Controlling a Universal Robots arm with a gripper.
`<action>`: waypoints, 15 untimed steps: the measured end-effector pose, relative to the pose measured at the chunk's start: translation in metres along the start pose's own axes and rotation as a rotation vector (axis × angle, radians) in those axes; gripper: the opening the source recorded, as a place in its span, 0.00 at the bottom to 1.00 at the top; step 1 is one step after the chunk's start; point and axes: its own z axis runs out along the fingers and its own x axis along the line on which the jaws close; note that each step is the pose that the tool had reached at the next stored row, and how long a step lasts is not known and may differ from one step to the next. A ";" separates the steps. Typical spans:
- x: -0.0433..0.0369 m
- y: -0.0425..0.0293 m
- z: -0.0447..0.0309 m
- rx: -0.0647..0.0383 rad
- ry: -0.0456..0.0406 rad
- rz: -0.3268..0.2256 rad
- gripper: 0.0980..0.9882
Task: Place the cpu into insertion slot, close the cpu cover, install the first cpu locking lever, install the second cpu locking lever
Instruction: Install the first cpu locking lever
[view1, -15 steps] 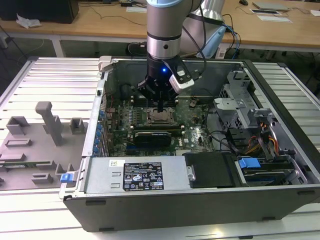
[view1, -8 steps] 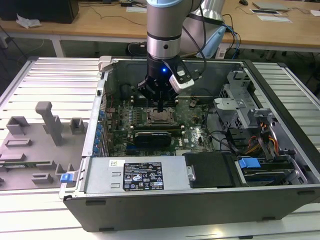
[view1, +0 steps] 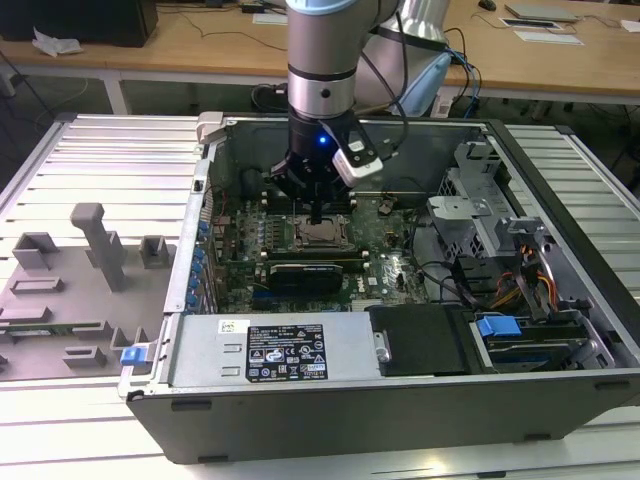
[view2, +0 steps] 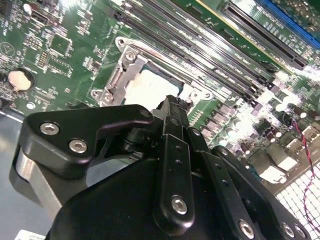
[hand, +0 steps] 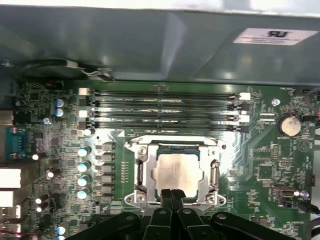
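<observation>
Bench (view1: 90, 150): pale metal top, ribbed, with the ribs running across in the exterior view. Open computer case (view1: 400, 400) lies on its side directly on it, taking the middle and the exterior view's right. Grey fixture plate (view1: 60, 305) sits flat on the bench at the exterior view's left, just beside the case. Several grey blocks (view1: 100, 240) stand upright on the plate.

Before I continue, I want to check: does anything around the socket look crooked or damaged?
Nothing stands out. The cpu lies square in the insertion slot, with the cpu cover flat around it.
</observation>
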 end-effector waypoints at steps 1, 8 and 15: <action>0.0009 0.0000 -0.0001 0.000 -0.0001 0.000 0.01; 0.0006 -0.0005 -0.0205 0.000 -0.0004 0.000 0.01; 0.0049 -0.0006 -0.0261 0.001 -0.0005 0.000 0.01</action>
